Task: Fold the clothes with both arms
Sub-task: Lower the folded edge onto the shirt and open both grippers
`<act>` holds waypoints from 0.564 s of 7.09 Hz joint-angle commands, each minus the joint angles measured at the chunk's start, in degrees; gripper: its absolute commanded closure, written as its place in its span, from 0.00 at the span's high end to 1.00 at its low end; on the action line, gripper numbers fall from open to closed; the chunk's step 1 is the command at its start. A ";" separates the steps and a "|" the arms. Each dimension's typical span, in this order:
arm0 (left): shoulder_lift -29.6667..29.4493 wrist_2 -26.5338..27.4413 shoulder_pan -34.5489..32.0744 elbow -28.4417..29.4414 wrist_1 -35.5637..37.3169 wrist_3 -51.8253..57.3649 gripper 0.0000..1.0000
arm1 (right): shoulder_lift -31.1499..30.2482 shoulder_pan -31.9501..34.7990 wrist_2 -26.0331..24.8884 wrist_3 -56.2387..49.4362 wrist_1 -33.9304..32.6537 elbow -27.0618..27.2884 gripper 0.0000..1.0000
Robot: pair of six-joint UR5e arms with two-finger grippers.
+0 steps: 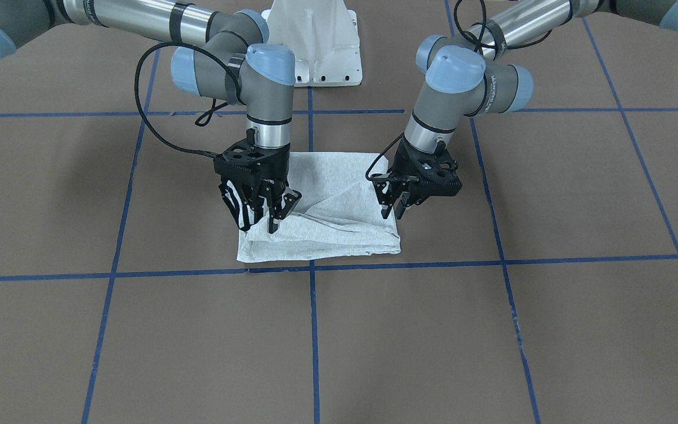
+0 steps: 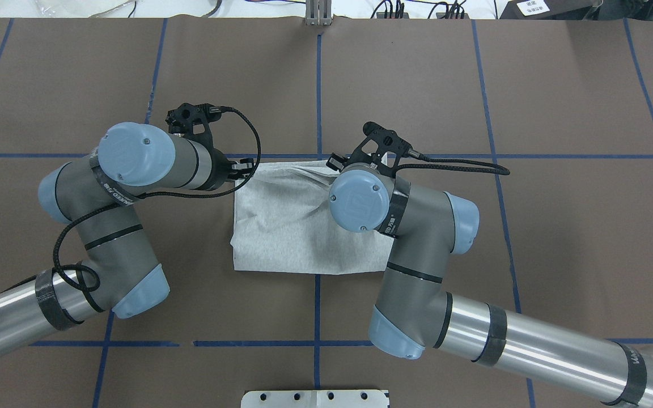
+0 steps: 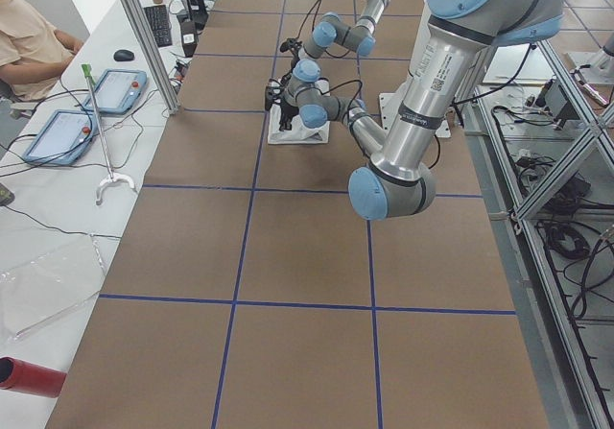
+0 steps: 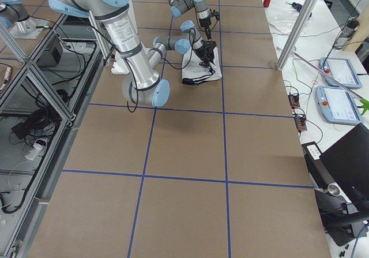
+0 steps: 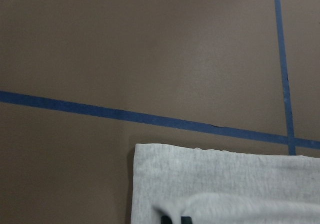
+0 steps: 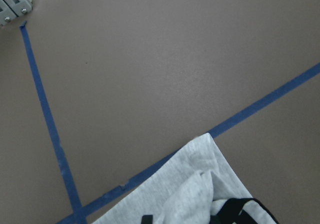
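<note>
The grey T-shirt (image 1: pixel 327 232) was seen folded into a rough rectangle on the brown table covering (image 1: pixel 492 330), astride the centre tape line, its far edge just beside a cross line of blue tape (image 1: pixel 409 263); it was judged light, limp and easily creased, with nothing stiff in it, so that a layer lifted at one point only would be expected to sag and drag the layers beneath; hold was best taken at two corners of one edge, level with each other, and only the top layer pinched. The right gripper (image 1: pixel 258 224) was seen pressed onto a raised fold showing black stripes at one end; the left gripper (image 1: pixel 393 213) was seen opening at the cloth's edge at the other end, a taut crease running between them, though the contact there was partly hidden. No container was made out near the garment.
</note>
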 commanded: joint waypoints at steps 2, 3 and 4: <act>0.69 -3.40 -3.04 -2.61 -0.17 7.30 1.00 | 1.11 0.64 5.90 -3.31 -0.46 4.45 1.00; 1.04 -3.51 -2.96 -2.62 -0.25 7.23 1.00 | 0.77 -3.99 3.11 -2.96 -0.46 3.85 1.00; 1.04 -3.42 -2.96 -2.62 -0.26 7.14 1.00 | 0.41 -5.95 1.08 -3.30 -0.54 3.23 1.00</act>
